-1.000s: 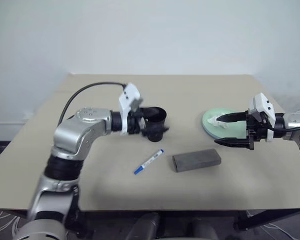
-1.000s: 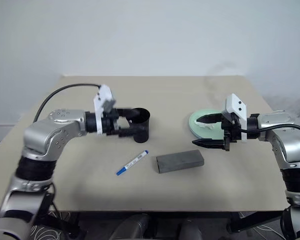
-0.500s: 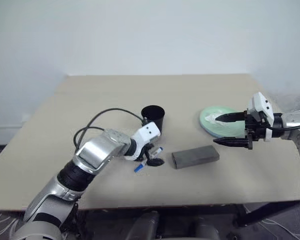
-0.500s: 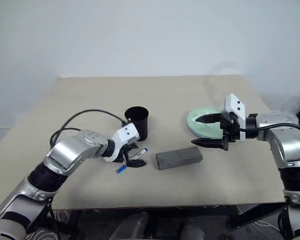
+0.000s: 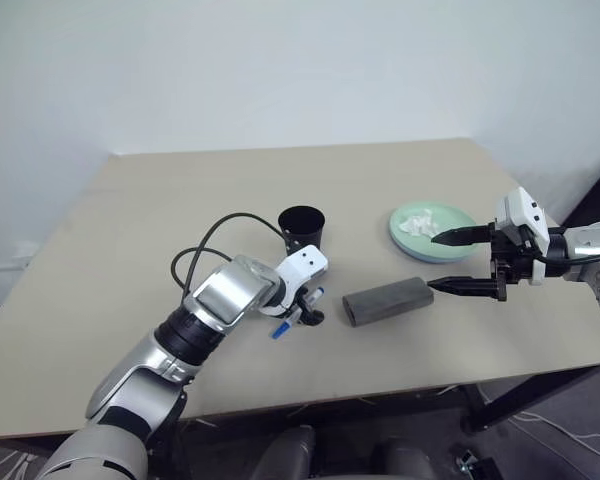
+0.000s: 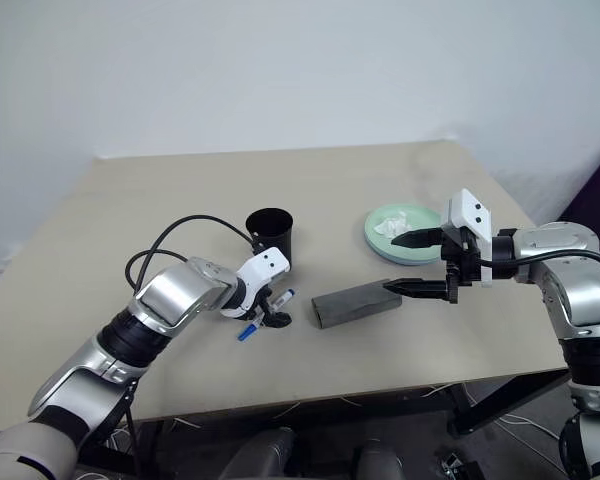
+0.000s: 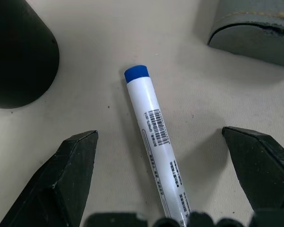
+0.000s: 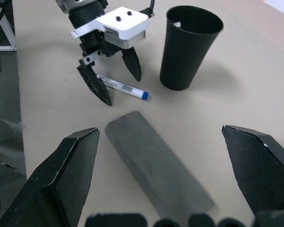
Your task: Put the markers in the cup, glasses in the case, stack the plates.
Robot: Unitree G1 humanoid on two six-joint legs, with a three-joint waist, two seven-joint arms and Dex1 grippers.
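While one marker (image 7: 154, 142) lies loose, one cup (image 5: 302, 229) stands.

left tool (image 5: 302, 312) over marker (image 5: 296, 315) | cup (image 5: 302, 232) behind | case (image 5: 385, 300) right | right tool (image 5: 452, 262) spread

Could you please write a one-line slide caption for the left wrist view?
Open left claw straddling the blue-capped marker on the table, black cup and grey case nearby.

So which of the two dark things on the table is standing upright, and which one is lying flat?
The black cup stands upright, open mouth up. The grey case lies flat beside the marker.
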